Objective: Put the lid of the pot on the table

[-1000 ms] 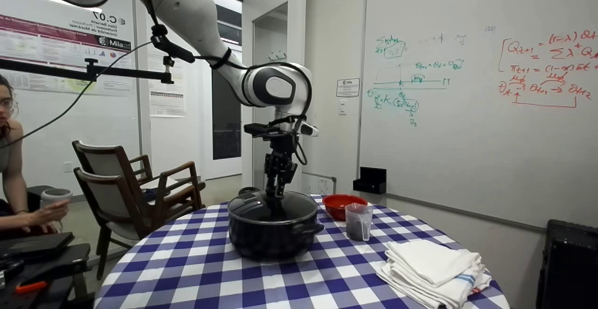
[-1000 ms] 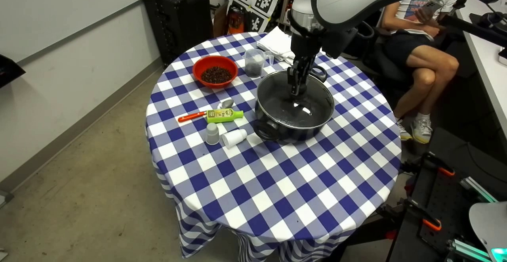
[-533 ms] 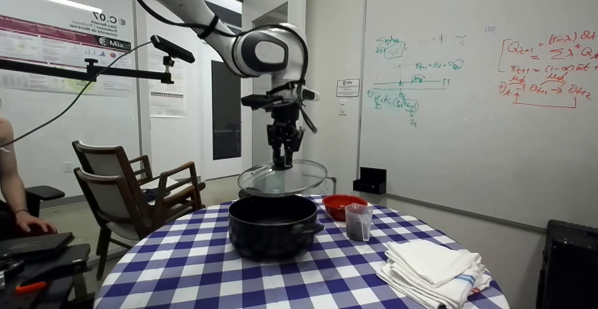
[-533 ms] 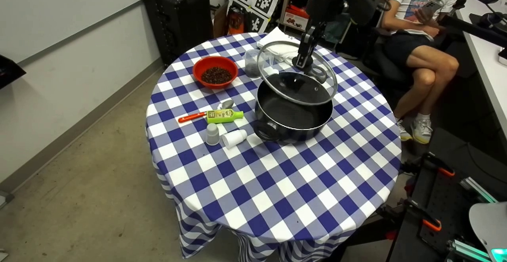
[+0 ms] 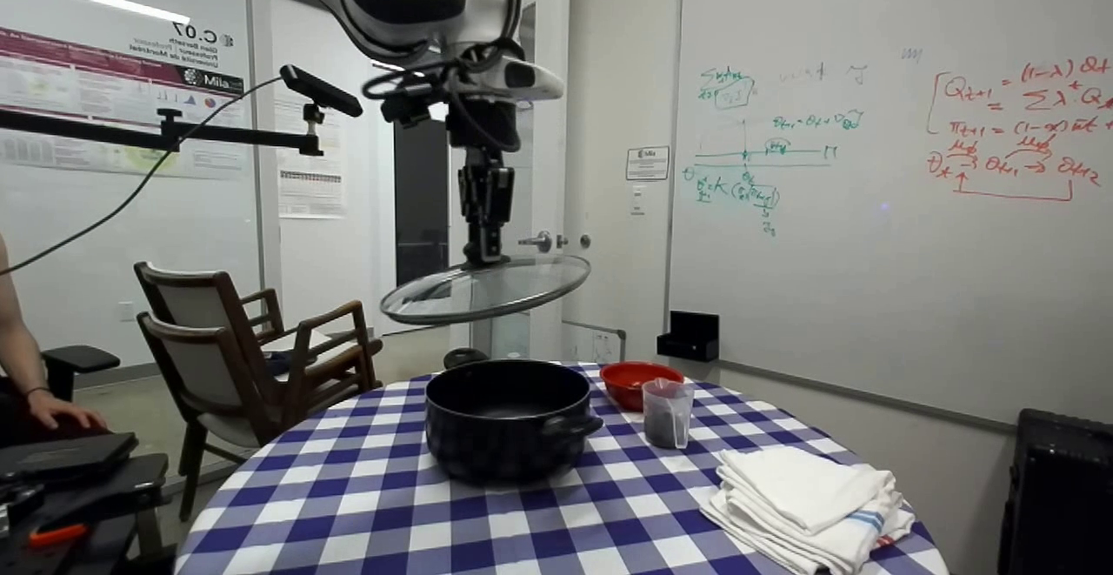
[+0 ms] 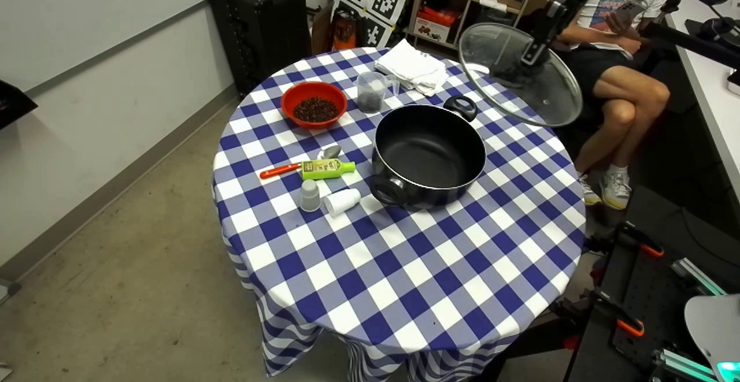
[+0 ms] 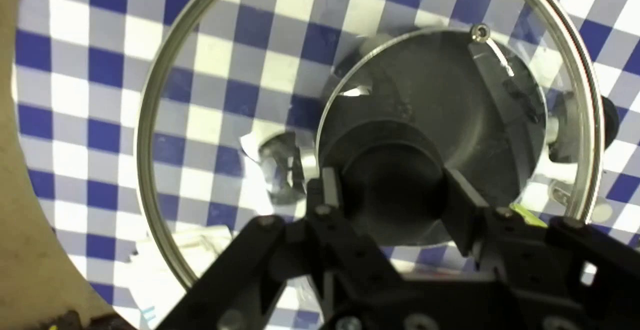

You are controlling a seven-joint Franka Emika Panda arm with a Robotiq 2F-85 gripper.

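Checked table (image 6: 445,260): bears pot (image 5: 504,449), upright, uncovered | lid (image 5: 487,294): aloft, tilted, hanging directly below gripper (image 5: 485,250), apart from pot and table | gripper: pointing down, clamped on lid's dark knob (image 7: 392,187)

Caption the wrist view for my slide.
Glass lid held by its knob in the gripper, open pot showing through.

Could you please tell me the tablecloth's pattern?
The tablecloth is blue-and-white checked, best seen in an exterior view.

Table (image 6: 416,266) in blue-and-white check, black pot (image 5: 504,444), clear lid (image 5: 496,290) (silvery-edged), red bowl (image 5: 624,391)
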